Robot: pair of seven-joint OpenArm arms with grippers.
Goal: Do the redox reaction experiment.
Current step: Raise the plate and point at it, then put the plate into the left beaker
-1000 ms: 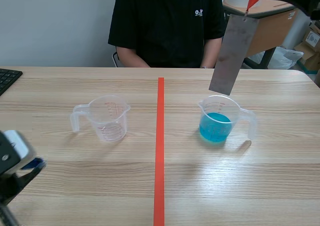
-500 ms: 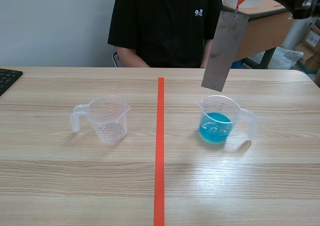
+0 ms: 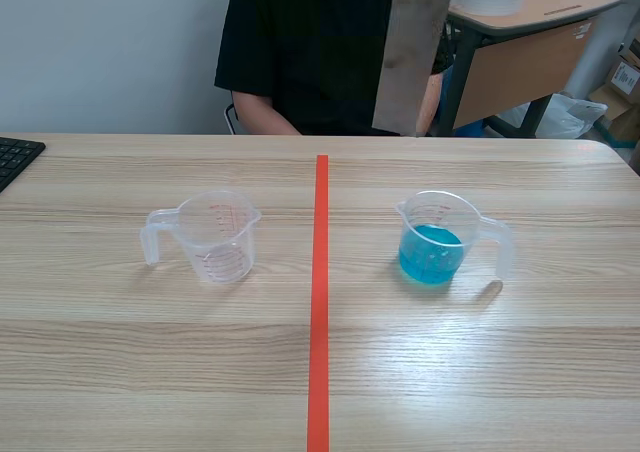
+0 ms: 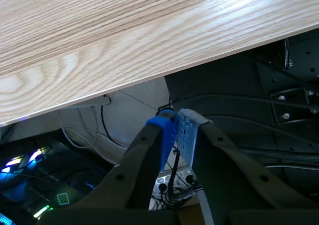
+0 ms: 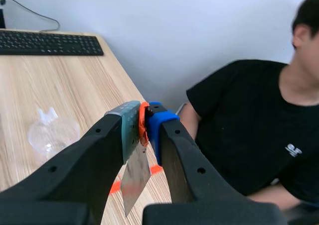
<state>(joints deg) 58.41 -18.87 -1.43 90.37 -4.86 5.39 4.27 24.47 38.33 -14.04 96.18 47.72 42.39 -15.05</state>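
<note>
Bright, even room light, pale sheen on the table point(image 3: 200, 372), soft shadow beside the blue-filled cup point(image 3: 432, 242), dim gloom around the left gripper point(image 4: 177, 130), person point(image 5: 259, 115) soft beyond the right gripper point(image 5: 144, 123) and its metal strip point(image 5: 135, 177).

Metal strip point(image 3: 410, 52) cut off above, keyboard point(image 3: 14, 158) half cropped, empty cup point(image 3: 215, 237) markings illegible

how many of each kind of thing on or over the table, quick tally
measuring cups: 2, the empty cup and the cup of blue liquid
metal strip: 1, hanging over the table from the right claw
keyboard: 1, at the table's edge
total: 4
</note>
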